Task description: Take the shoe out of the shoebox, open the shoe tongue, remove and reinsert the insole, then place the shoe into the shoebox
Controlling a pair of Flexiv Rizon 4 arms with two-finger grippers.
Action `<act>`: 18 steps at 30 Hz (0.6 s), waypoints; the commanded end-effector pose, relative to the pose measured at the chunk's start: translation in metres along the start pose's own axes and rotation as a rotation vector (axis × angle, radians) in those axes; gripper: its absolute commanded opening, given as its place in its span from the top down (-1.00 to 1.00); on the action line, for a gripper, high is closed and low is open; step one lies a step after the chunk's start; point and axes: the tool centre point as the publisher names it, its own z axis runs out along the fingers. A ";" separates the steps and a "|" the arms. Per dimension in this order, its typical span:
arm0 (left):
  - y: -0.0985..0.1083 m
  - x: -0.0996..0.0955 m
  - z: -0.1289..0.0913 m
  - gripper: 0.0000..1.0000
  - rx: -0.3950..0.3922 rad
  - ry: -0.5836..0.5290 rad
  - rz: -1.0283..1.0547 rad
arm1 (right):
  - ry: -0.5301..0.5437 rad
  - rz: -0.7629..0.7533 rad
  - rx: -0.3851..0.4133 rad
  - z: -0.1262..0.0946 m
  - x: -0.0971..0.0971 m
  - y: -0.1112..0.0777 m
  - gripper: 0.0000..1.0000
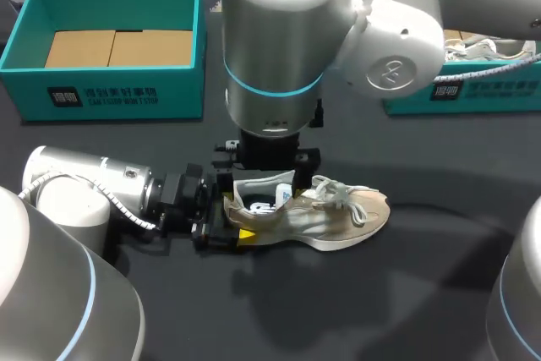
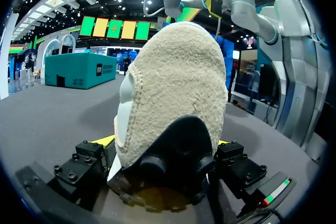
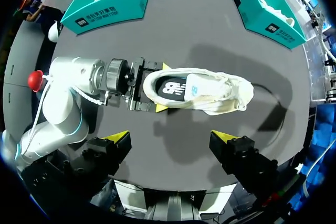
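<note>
A beige sneaker (image 1: 338, 219) with white laces lies on its sole mid-table, toe pointing right. Its black insole (image 3: 176, 87) with a white logo shows inside the opening. My left gripper (image 1: 233, 217) comes in low from the left and is open, with its yellow fingertips (image 3: 164, 67) standing close on either side of the heel (image 2: 176, 103). My right arm (image 1: 279, 48) hangs directly above the shoe and its black fingers show in the head view. In the right wrist view my right gripper (image 3: 172, 137) is open and empty, well above the shoe (image 3: 210, 88).
A teal shoebox (image 1: 101, 95) with cardboard inside stands at the back left. A second teal box (image 1: 473, 97) holding a white shoe stands at the back right. Dark bare tabletop (image 1: 338, 310) lies in front of the sneaker.
</note>
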 end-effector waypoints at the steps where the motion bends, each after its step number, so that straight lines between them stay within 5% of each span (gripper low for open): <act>1: 0.005 0.003 -0.001 1.00 0.000 -0.002 0.000 | 0.033 -0.008 0.003 0.014 -0.018 0.003 -1.00; 12: 0.005 0.003 -0.001 1.00 0.000 -0.002 0.000 | 0.033 -0.008 0.003 0.014 -0.018 0.003 -1.00; 18: 0.005 0.003 -0.001 1.00 0.000 -0.002 0.000 | 0.027 -0.011 0.004 0.036 -0.017 0.017 -1.00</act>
